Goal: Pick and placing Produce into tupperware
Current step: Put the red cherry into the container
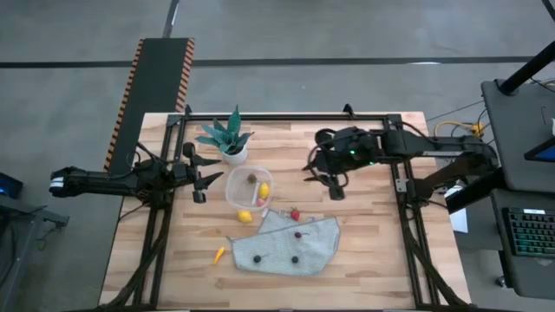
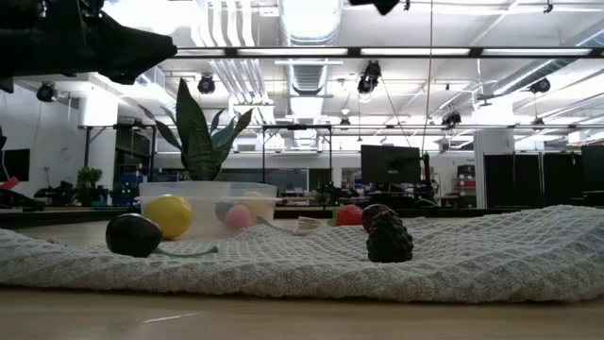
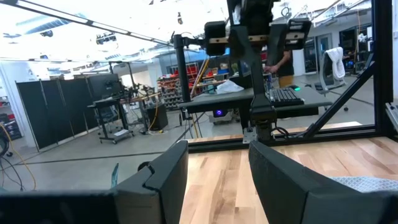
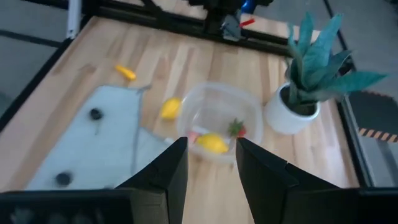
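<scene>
Round clear tupperware (image 1: 236,180) near the middle of the wooden table (image 1: 373,260), just beside the potted plant (image 1: 231,139). Inside it already: a yellow lemon (image 1: 264,191) and a small red-and-green strawberry (image 1: 252,179). Not yet in: a second lemon (image 1: 245,216) just outside the container's wall, a red berry (image 1: 295,213) at the edge of the grey knitted cloth (image 1: 316,247), three dark berries (image 1: 294,258) lying on that cloth, and an orange carrot piece (image 1: 219,254) on bare wood, well apart from the container.

Left gripper (image 1: 206,179) raised just beside the tupperware, fingers parted, nothing between them. Right gripper (image 1: 321,179) up above the table on the far side of the container, fingers likewise apart and empty, looking down over tupperware and cloth.

Probably very light, hard little toys, smooth and rounded, so likely to roll or squirt out of a pinch. Best taken across the widest middle, fingers straddling from above: across the short axis for the second lemon, across the body for the carrot piece. Worth watching on the cloth: soft, rumpled weave, apt to snag a fingertip or lift with a berry. Tupperware light too, easily nudged by a descending finger.
</scene>
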Motion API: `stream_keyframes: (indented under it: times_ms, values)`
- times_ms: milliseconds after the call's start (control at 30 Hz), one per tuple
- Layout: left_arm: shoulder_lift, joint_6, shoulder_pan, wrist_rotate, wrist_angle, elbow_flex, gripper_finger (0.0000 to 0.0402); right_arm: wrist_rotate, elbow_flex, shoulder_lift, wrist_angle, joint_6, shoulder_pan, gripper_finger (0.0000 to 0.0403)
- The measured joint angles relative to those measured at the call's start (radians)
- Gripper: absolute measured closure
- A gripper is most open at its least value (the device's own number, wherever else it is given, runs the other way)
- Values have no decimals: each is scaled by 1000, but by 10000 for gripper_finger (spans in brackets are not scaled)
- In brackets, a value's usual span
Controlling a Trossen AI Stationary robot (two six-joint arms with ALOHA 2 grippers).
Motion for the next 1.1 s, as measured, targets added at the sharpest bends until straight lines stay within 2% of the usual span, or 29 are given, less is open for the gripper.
stream_keyframes:
  times_ms: [200,500,800,1100]
  values:
    - [0,0,0,0,1,0,245,1,-1,-39,-119,43,57,275]
    - [0,0,0,0,2,0,245,1,-88,-38,-112,43,140,275]
    - [0,0,0,0,4,0,245,0,-244,-4,52,110,158,275]
    - [6,0,0,0,4,0,245,-1,-427,17,340,166,180,275]
